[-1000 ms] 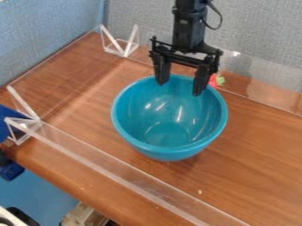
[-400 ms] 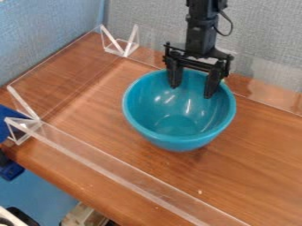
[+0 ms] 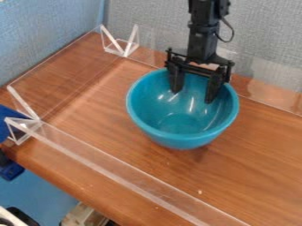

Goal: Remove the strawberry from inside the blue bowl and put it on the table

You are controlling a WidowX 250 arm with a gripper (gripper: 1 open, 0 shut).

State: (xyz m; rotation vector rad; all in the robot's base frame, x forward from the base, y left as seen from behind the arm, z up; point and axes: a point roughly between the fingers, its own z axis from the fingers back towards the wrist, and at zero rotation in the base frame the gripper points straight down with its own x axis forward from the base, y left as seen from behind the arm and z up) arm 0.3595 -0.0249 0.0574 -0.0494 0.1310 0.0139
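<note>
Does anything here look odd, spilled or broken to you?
Nothing looks spilled or broken. The blue bowl sits upright on the table, and the open gripper hangs over its far rim. One oddity: no strawberry shows anywhere in this view; it may be hidden behind the gripper.

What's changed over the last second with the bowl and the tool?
The tool moved right and lower, its open fingers now dipping into the far side of the blue bowl. The bowl slid right along the table. The strawberry seen beside the tool a second ago is no longer visible. Nothing was grasped; the tool stayed open.
</note>
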